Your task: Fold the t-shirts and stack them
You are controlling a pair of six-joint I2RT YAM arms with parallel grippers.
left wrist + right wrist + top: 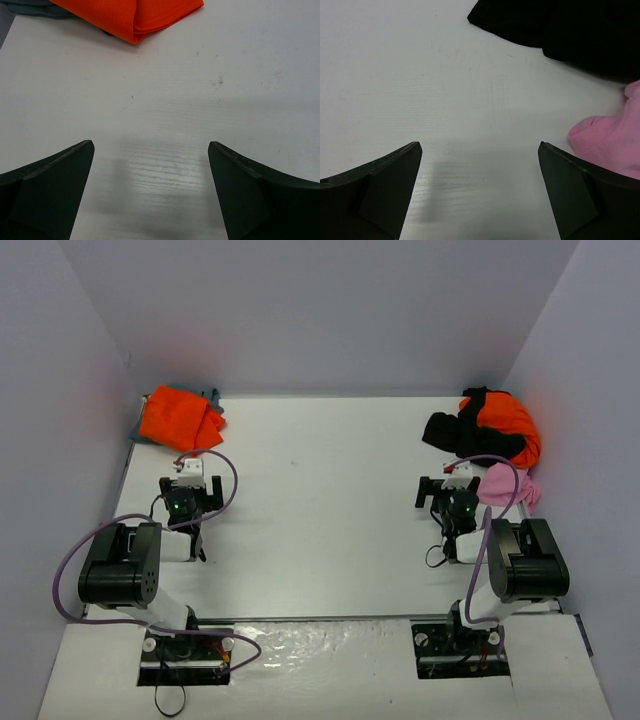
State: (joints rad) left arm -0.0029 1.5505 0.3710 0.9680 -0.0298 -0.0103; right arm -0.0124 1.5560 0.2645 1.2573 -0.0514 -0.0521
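A folded bright orange t-shirt (180, 418) lies at the far left on a blue-grey t-shirt (212, 397). Both show at the top of the left wrist view, the orange one (135, 17) over the blue-grey one (30, 7). At the far right a crumpled black t-shirt (460, 432), a second orange t-shirt (512, 420) and a pink t-shirt (505, 485) lie in a heap. My left gripper (189, 485) is open and empty over bare table (150, 145), short of the orange shirt. My right gripper (447, 488) is open and empty (479, 146), the black shirt (560, 25) ahead and the pink shirt (610, 140) by its right finger.
The white table (320, 500) is enclosed by pale walls at the back and both sides. Purple cables loop over both arms. The arm bases stand at the near edge.
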